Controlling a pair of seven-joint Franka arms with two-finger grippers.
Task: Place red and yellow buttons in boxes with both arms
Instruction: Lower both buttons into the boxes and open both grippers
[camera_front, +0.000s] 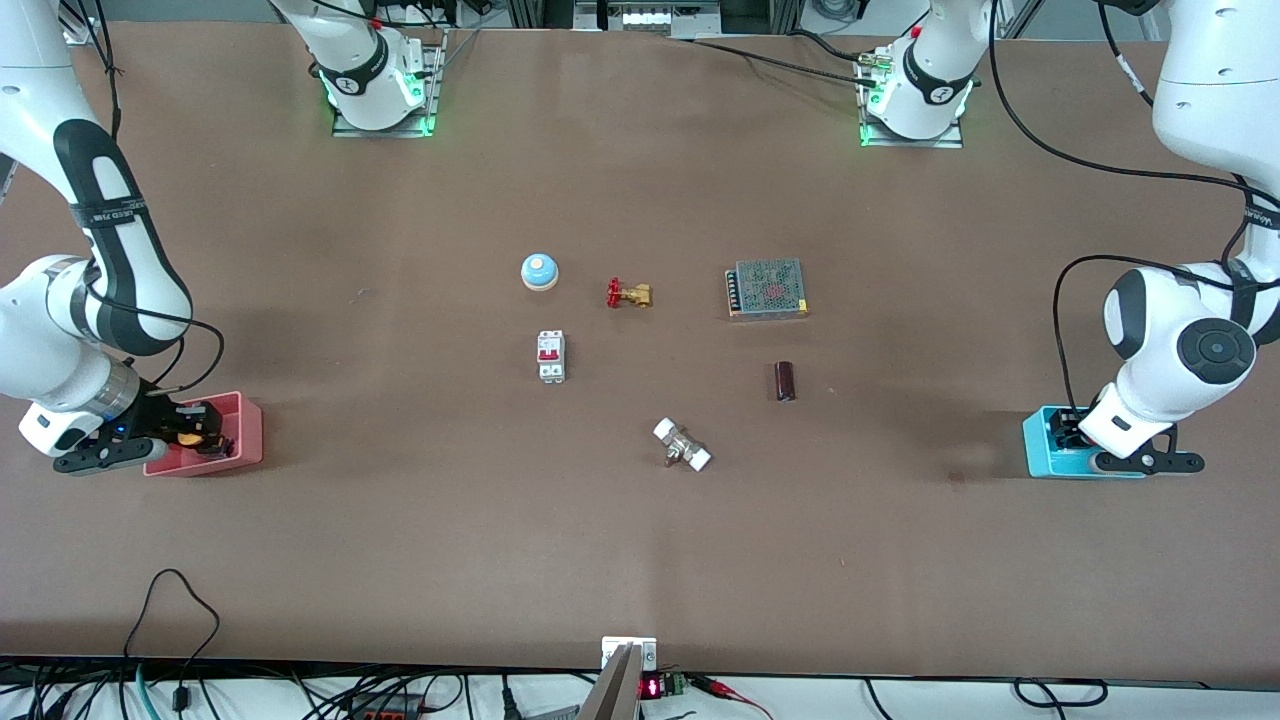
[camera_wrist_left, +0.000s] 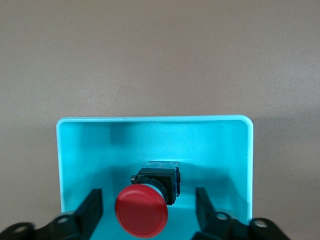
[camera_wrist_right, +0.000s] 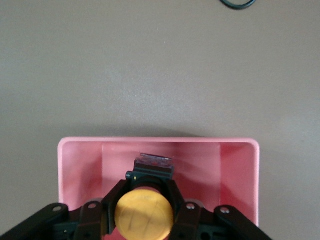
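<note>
The red button (camera_wrist_left: 141, 211) lies in the cyan box (camera_wrist_left: 150, 120), its cap facing the left wrist camera. My left gripper (camera_wrist_left: 148, 200) hangs open over that box, its fingers (camera_wrist_left: 92, 206) standing clear of the button on either side. In the front view the cyan box (camera_front: 1045, 456) sits at the left arm's end of the table, with the left gripper (camera_front: 1076, 437) in it. My right gripper (camera_wrist_right: 144, 197) is shut on the yellow button (camera_wrist_right: 144, 216), held low inside the pink box (camera_wrist_right: 155, 142). The pink box (camera_front: 246, 430) sits at the right arm's end, with the right gripper (camera_front: 196, 432) and yellow button (camera_front: 188, 437) in it.
In the middle of the table lie a blue dome bell (camera_front: 539, 271), a brass valve with a red handle (camera_front: 629, 294), a white circuit breaker (camera_front: 551, 356), a metal power supply (camera_front: 767, 288), a dark cylinder (camera_front: 785, 381) and a white-ended fitting (camera_front: 682, 445).
</note>
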